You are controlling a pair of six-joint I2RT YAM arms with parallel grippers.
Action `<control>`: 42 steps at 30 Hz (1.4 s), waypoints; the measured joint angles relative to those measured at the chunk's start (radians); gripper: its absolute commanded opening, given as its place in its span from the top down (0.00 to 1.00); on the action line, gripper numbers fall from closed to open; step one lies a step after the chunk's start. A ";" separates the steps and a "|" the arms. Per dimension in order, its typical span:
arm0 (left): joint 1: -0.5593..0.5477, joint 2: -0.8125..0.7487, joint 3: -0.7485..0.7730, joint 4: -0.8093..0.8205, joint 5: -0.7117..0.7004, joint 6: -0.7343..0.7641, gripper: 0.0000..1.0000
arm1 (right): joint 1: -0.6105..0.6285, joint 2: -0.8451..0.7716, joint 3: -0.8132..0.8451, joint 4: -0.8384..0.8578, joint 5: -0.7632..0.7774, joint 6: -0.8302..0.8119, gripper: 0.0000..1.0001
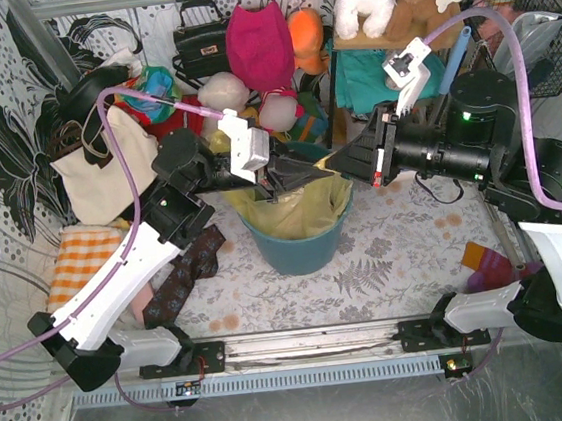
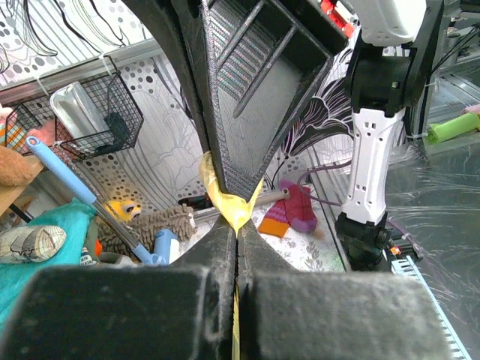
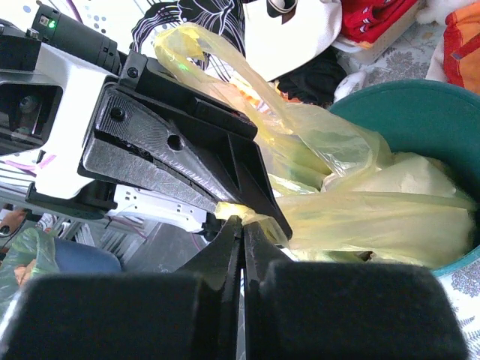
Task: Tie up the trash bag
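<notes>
The trash bag (image 1: pixel 283 213) sits in the teal bin (image 1: pixel 296 254) on the table (image 1: pixel 397 259). Over it the left pincer (image 2: pixel 236 229) and right pincer (image 3: pixel 242 223) meet tip to tip, each pinching the bag's yellow plastic.

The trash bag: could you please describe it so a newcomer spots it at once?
Find the teal bin at the table's centre. The trash bag lines it: thin translucent yellow-green plastic, unlike the opaque cream tote at far left.
</notes>
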 measured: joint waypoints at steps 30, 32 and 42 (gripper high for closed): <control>0.000 -0.194 -0.285 0.147 0.059 -0.099 1.00 | -0.030 0.478 0.399 0.074 -0.264 -0.281 0.15; 0.000 -0.200 -0.303 0.163 0.065 -0.108 1.00 | -0.031 0.478 0.398 0.079 -0.297 -0.293 0.14; 0.000 -0.203 -0.377 0.217 0.076 -0.163 1.00 | -0.027 0.446 0.352 0.146 -0.389 -0.330 0.06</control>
